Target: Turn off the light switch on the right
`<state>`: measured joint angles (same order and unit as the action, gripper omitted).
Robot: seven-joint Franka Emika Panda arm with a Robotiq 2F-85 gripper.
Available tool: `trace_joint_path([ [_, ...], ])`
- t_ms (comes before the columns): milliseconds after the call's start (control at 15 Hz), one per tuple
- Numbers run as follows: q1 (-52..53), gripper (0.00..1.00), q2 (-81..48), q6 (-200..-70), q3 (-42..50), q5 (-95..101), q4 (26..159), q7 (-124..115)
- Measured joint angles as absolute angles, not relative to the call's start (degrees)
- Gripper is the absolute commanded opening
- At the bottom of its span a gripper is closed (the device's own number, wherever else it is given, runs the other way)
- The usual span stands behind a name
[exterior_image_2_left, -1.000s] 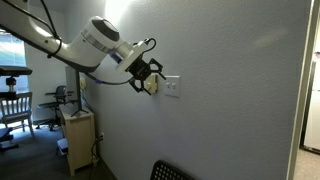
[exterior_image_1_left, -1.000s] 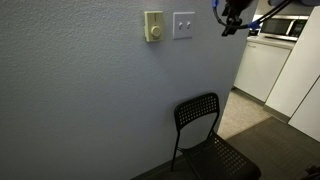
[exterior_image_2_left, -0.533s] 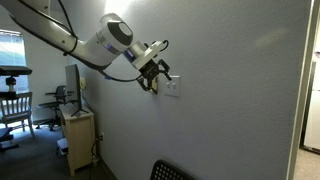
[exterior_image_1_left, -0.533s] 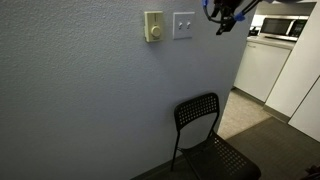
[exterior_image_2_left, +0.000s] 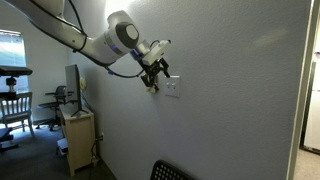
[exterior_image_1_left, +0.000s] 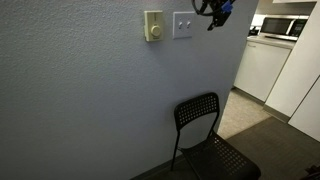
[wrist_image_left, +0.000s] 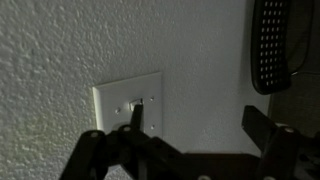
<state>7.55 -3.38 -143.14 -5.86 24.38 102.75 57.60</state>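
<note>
The light switch [exterior_image_1_left: 183, 25] is a white, nearly square wall plate with two small toggles, high on the grey textured wall. It also shows in an exterior view [exterior_image_2_left: 174, 87] and in the wrist view [wrist_image_left: 118, 102]. My gripper [exterior_image_1_left: 212, 12] hangs just beside the plate, close to the wall, and also shows in an exterior view [exterior_image_2_left: 155, 79]. In the wrist view the gripper [wrist_image_left: 200, 125] is open and empty. One dark finger lies over the plate near a toggle; the other is over bare wall. I cannot tell whether the finger touches the toggle.
A cream, narrower plate with a round dial knob [exterior_image_1_left: 153, 26] sits beside the switch. A black perforated chair [exterior_image_1_left: 205, 130] stands below against the wall and shows in the wrist view [wrist_image_left: 272, 45]. White cabinets and a microwave [exterior_image_1_left: 282, 27] stand beyond the wall's corner.
My gripper has moved along the wall toward the white switch plate and now sits right next to it. The plates and the chair have not moved.
</note>
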Motion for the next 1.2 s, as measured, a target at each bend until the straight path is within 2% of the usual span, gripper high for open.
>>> trace_joint_path([
  [400, 7.5, 1.0, -7.48, -144.4, -6.31, 16.33, 99.15, 70.45],
  [1200, 6.65, 1.0, -12.07, -145.48, -4.96, 17.61, 95.28, 67.03],
])
